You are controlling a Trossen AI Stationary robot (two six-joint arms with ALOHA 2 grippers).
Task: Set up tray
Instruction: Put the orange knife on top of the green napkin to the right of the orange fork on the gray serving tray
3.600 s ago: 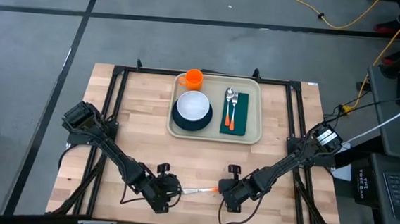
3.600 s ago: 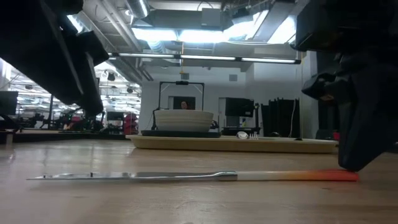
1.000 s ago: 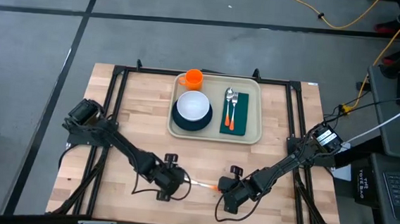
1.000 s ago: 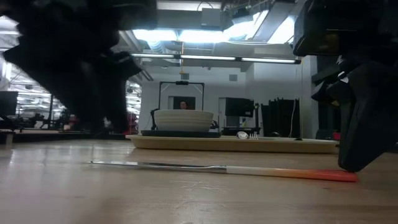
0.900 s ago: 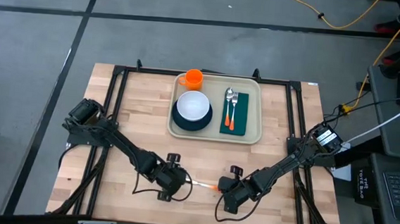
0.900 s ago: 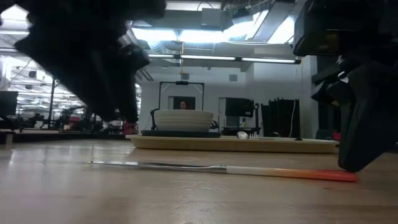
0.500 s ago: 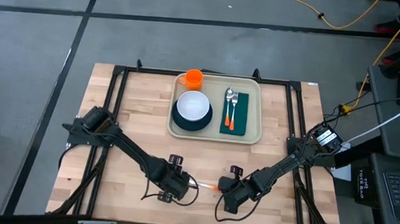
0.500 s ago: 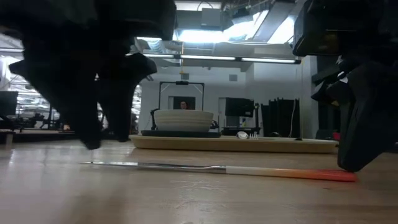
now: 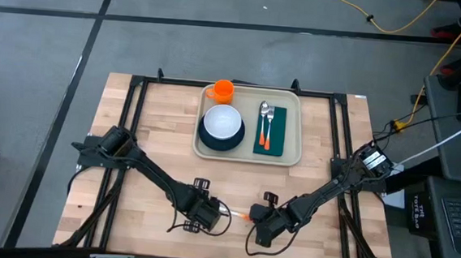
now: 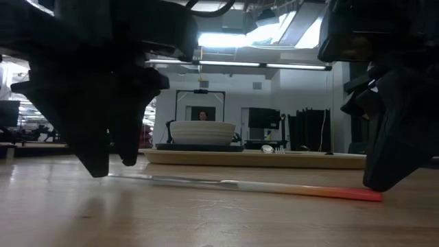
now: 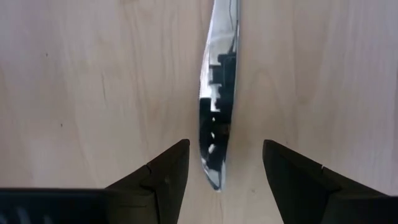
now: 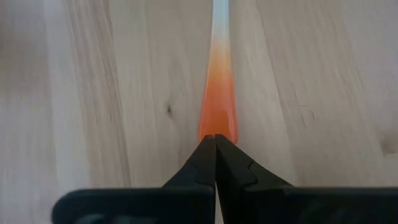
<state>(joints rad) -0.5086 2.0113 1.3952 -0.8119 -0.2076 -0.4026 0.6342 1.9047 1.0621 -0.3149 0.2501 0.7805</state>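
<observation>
With the left gripper (image 11: 221, 165) spread around the knife (image 11: 217, 93) blade and the right gripper (image 12: 215, 146) pressed shut at its orange handle, far from the tray (image 9: 290, 153), the thin blade could be missed.

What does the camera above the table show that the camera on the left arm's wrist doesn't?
Only the overhead view shows the beige plastic tray holding a white bowl on a dark teal plate, a dark green napkin with cutlery, an orange cup, and the shut right gripper at the knife's orange handle.

Only the wrist view shows the shiny knife blade lying between the left gripper's open fingers.

Both show the wooden table.
</observation>
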